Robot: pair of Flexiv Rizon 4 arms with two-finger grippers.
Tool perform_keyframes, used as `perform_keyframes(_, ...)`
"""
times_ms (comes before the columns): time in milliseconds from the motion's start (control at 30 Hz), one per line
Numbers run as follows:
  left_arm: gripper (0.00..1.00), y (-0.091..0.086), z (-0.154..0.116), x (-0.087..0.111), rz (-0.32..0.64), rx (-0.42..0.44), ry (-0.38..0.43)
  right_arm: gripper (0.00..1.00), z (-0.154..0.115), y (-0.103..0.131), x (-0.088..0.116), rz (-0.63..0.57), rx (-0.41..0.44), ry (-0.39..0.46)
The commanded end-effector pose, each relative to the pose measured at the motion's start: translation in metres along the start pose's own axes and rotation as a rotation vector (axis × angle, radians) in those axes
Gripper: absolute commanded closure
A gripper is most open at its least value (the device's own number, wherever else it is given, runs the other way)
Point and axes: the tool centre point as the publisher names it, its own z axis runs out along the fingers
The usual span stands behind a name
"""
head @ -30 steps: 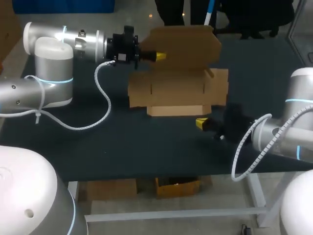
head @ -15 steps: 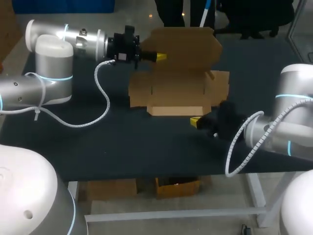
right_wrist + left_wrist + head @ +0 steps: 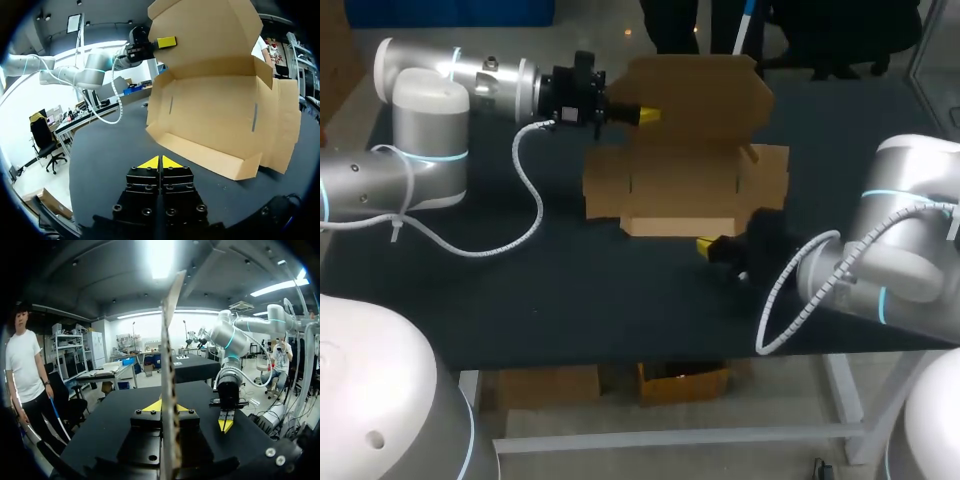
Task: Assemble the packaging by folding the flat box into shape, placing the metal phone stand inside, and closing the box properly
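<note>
A brown cardboard box (image 3: 685, 185) lies partly folded on the black table, its lid flap (image 3: 700, 90) standing up at the back and its front flap (image 3: 680, 226) low. My left gripper (image 3: 645, 115) is shut on the lid's left edge; in the left wrist view the cardboard (image 3: 169, 355) runs edge-on between its yellow tips (image 3: 167, 406). My right gripper (image 3: 705, 243) is shut with nothing in it, just off the front flap's right end. In the right wrist view it (image 3: 160, 162) points at the front flap (image 3: 200, 155). No phone stand shows.
The left arm's white cable (image 3: 525, 215) hangs in a loop over the table left of the box. The table's front edge (image 3: 620, 365) runs close behind my right arm. My right arm's elbow (image 3: 910, 240) sits over the table's right side.
My right gripper has slid left along the table toward the box's front flap. The left gripper and the lid have stayed where they were.
</note>
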Motion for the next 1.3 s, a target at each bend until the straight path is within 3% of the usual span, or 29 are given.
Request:
perform_keyframes(33,1.00,0.001,0.000,0.000,0.001,0.003,0.003,1.00,0.018,-0.005,0.000,-0.005,-0.008,-0.049)
perform_keyframes(1300,1.00,0.001,0.000,0.000,0.001,0.003,0.003,1.00,0.065,-0.011,-0.023,-0.002,0.003,-0.161)
